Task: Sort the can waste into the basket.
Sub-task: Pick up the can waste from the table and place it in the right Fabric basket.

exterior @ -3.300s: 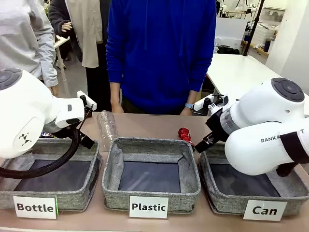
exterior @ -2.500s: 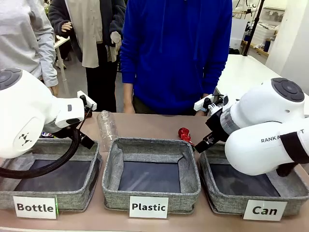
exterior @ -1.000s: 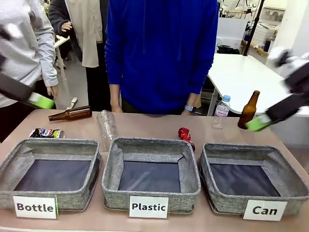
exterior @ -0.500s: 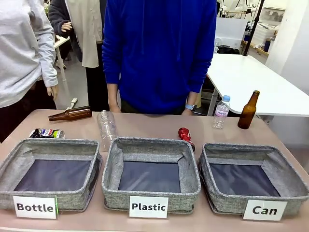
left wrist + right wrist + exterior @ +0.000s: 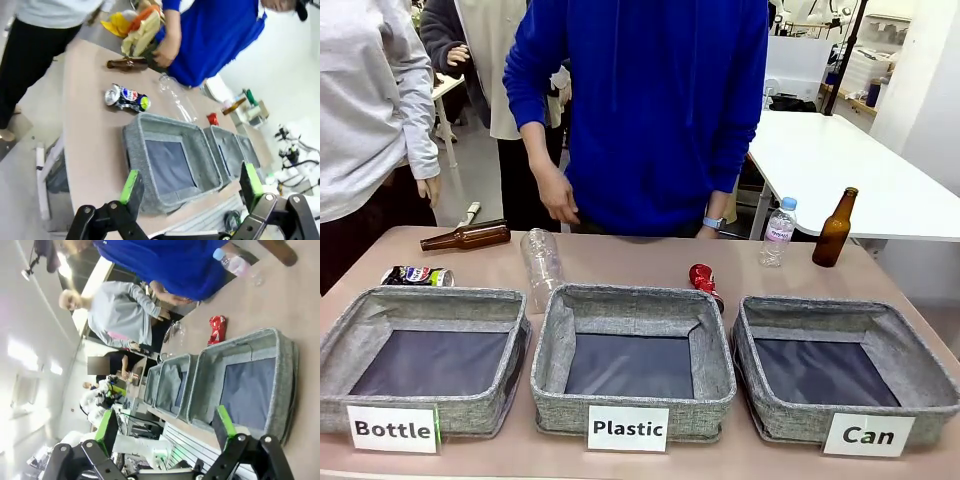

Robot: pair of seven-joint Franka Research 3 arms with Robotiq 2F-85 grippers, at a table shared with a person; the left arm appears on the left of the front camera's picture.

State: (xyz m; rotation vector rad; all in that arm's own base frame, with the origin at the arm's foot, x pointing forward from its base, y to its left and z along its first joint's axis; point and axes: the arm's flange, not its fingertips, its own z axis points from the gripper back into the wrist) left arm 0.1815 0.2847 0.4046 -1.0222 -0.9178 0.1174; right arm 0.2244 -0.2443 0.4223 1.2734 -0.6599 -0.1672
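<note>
Two crushed cans, unsorted
Shiny red can (image 5: 703,280), silver-dark printed can (image 5: 417,275) are laid outside grey fabric basket (image 5: 815,305); left gripper (image 5: 191,182), right gripper (image 5: 165,422) held apart.

You have a glossy, crumpled metal red can (image 5: 701,279), a rough grey cloth basket (image 5: 790,424) and a smooth matt table (image 5: 620,258).

The left tool (image 5: 191,185) has its green pads (image 5: 132,186) wide apart with nothing between them; beyond them a row of baskets runs along the surface (image 5: 90,140), from the nearest grey basket (image 5: 131,150) to the farthest grey basket (image 5: 247,150). A crushed silver-dark can (image 5: 127,97) lies just beside the nearest one; a brown bottle (image 5: 127,63) lies farther off, near a person's hand (image 5: 162,55); a clear plastic bottle (image 5: 177,95) and a red can (image 5: 212,119) lie along the row.
</note>
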